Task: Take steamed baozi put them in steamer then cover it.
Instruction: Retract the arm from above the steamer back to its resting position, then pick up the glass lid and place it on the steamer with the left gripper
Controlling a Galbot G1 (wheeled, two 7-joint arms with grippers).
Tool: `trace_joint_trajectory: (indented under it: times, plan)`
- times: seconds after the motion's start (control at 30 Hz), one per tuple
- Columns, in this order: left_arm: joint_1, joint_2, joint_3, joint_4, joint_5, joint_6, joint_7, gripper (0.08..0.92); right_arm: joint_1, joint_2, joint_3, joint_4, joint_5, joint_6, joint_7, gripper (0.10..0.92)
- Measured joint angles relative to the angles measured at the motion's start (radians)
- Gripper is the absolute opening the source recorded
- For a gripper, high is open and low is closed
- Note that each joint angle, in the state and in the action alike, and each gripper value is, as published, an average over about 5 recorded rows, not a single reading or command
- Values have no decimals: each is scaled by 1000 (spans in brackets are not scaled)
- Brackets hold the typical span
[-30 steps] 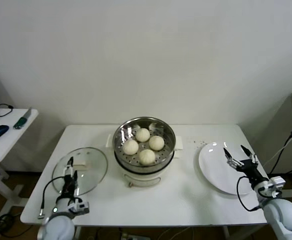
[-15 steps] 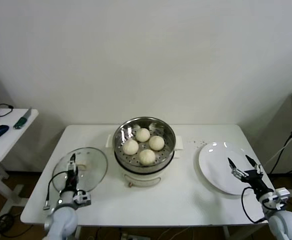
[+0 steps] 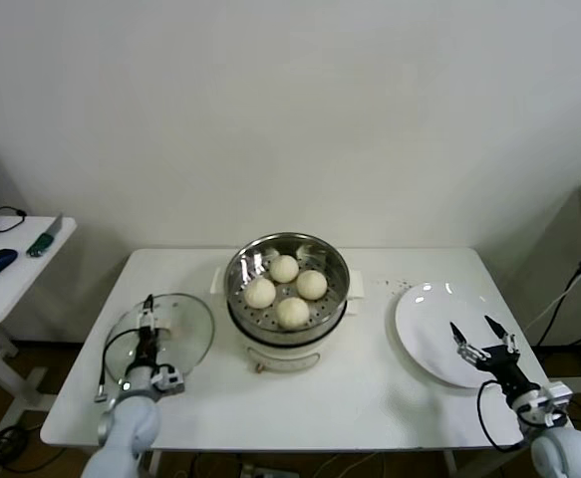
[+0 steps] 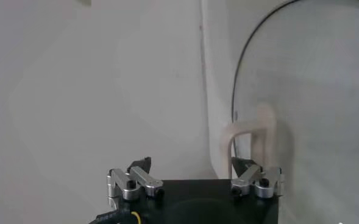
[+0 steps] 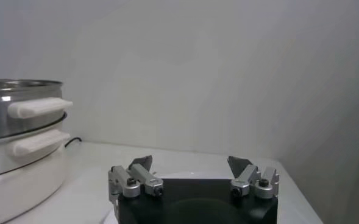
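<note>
Four baozi sit in the uncovered steamer; both claws stand apart and hold nothing.

The steamer (image 3: 288, 299) stands mid-desk (image 3: 370, 383) with the baozi (image 3: 286, 290) clustered on its perforated tray. The glass lid (image 3: 182, 334) lies flat on the desk left of the steamer. The left claw (image 3: 146, 327) hovers over the lid's middle, by its handle (image 4: 250, 137), fingers spread. The right claw (image 3: 482, 339) hangs over the near edge of the white plate (image 3: 430, 324) at the right, fingers spread too.
</note>
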Motion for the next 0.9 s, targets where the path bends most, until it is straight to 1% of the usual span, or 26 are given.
trace_joint_trajectory:
  times: [0.13,0.47,0.77,0.8,0.9]
  plan:
    - [-15,2,1,20,-9,-7,-1,740,3,5,-5,-5,-11,3,-3,823]
    - [-11,9,9,19,-37,-17,5,446,20,14,-21,-16,-35,5,-6,823]
    - [14,30,0,-37,-72,-8,14,193,37,16,-32,-24,-52,8,-7,823]
    - [19,33,-3,-48,-76,-6,15,173,39,16,-33,-26,-53,8,-8,823]
    - [36,43,-11,-88,-88,2,22,150,46,16,-37,-32,-58,10,-8,823]
